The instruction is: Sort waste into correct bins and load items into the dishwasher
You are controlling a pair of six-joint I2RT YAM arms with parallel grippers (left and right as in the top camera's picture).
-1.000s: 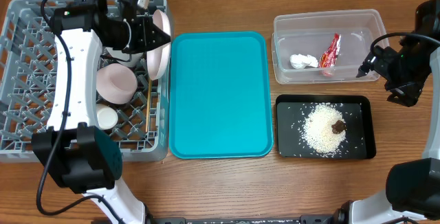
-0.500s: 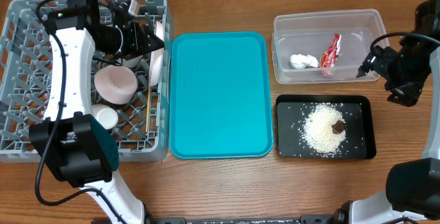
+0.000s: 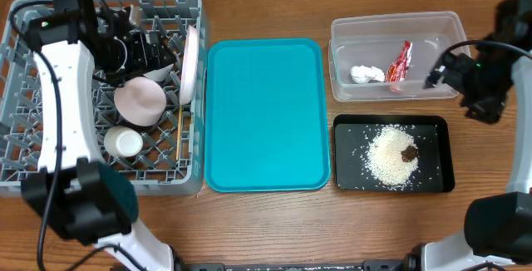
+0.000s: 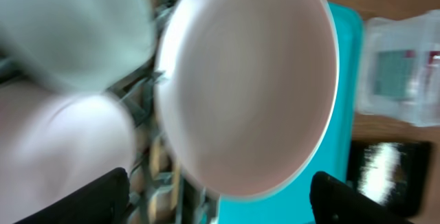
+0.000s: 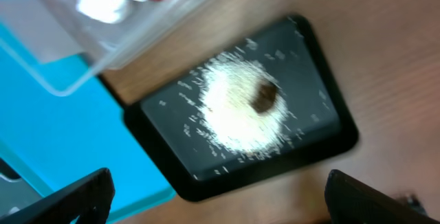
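Moved since a second ago: left gripper (image 3: 156, 51), off the plate (image 3: 190, 63) and back toward 9 o'clock; jaws wide apart, empty.

1. Rack (image 3: 33, 155), table's 9 o'clock. Holds all the dishes.
2. Tub (image 3: 349, 34), 2 o'clock. Wrapper (image 3: 401, 61) and tissue (image 3: 366, 74) inside. Right gripper (image 3: 434, 80) hangs at its 3 o'clock end, spread wide, empty. Risk: a careless swing of mine shoves the tub.
3. Black tray (image 3: 349, 179), 4 o'clock. Rice (image 3: 386, 161) and lump (image 3: 409, 153) inside. Risk: a knock scatters the grains.
4. Plate, on edge at the rack's 3 o'clock side, clear of the fingers. Risk: I judge it lightly propped, so a clipped rim as I retreat tips it onto the pink bowl (image 3: 140, 103).
5. Pink bowl, 8 o'clock of the plate.
6. Cup (image 3: 126, 142), 6 o'clock of the bowl.
7. Chopsticks (image 3: 179, 134), 6 o'clock of the plate. Risk: they slip through the lattice if jolted.
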